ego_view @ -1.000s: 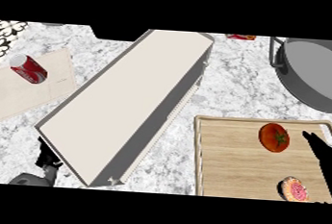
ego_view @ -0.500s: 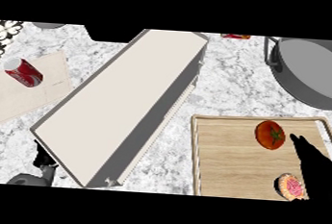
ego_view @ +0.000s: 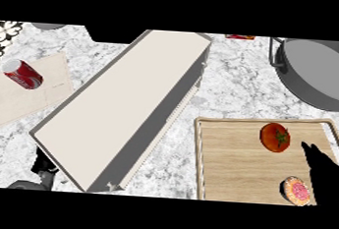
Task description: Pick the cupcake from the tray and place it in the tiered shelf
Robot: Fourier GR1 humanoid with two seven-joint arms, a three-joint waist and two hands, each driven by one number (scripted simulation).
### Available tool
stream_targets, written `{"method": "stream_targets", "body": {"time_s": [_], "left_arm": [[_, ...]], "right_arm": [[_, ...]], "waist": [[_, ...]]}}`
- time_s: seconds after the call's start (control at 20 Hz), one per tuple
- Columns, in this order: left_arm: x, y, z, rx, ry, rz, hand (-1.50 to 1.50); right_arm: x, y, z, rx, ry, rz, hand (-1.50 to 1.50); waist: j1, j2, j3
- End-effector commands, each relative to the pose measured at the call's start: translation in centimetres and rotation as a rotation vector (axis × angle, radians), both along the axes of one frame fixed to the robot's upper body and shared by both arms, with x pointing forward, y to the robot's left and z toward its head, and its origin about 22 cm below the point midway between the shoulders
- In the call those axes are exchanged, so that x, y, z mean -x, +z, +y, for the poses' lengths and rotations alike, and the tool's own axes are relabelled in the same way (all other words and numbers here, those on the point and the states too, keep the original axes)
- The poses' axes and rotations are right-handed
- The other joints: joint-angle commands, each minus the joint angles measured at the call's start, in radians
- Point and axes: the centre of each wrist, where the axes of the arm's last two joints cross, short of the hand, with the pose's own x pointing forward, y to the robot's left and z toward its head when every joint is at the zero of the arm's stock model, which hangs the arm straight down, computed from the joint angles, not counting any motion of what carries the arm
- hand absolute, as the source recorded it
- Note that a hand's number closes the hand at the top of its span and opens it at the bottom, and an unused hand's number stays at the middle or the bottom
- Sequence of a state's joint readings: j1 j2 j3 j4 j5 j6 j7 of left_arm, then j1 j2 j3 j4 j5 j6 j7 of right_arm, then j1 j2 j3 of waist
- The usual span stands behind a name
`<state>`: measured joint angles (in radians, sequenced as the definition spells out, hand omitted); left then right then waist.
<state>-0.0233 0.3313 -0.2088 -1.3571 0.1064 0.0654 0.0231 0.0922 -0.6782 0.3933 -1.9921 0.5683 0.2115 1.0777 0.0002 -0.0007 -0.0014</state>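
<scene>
The cupcake (ego_view: pixel 296 190), with a pink top, lies at the near right of the wooden tray (ego_view: pixel 227 174). My right hand (ego_view: pixel 327 176) is over the tray just right of the cupcake. Its straight fingers (ego_view: pixel 307 147) point away from me and hold nothing. The tiered shelf (ego_view: pixel 129 109) is a long beige unit lying diagonally across the middle of the counter. My left hand (ego_view: pixel 43 162) shows at the shelf's near left corner, mostly hidden behind it.
A red tomato (ego_view: pixel 275 137) lies on the tray beyond the cupcake. A large grey pot (ego_view: pixel 322 69) stands at the far right. A red soda can (ego_view: pixel 22 73) lies on a beige mat (ego_view: pixel 13 102) at the left. A small red item (ego_view: pixel 239 37) sits at the far edge.
My right hand has slid a little leftward over the tray, closer to the cupcake. The whole view has shifted slightly. Nothing was picked up.
</scene>
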Motion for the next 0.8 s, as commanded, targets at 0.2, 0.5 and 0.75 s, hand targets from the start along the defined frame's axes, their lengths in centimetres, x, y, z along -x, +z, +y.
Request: {"method": "stream_targets", "body": {"time_s": [0.2, 0.5, 0.75], "left_arm": [[-0.4, -0.6, 0.4, -0.001, -0.005, 0.022, 0.00], [-0.2, -0.6, 0.1, -0.001, -0.028, -0.005, 0.00], [0.1, 0.0, -0.5, 0.011, -0.019, 0.001, 0.00]], "right_arm": [[-0.5, -1.0, -0.1, 0.078, -0.065, 0.085, -1.50], [-1.9, -2.8, 0.8, 0.073, -0.073, 0.099, -1.50], [0.2, -5.2, -1.9, 0.076, -0.066, 0.096, -1.50]], "waist": [[-0.003, 0.001, 0.001], [0.002, 0.001, 0.001], [-0.003, 0.000, 0.001]]}}
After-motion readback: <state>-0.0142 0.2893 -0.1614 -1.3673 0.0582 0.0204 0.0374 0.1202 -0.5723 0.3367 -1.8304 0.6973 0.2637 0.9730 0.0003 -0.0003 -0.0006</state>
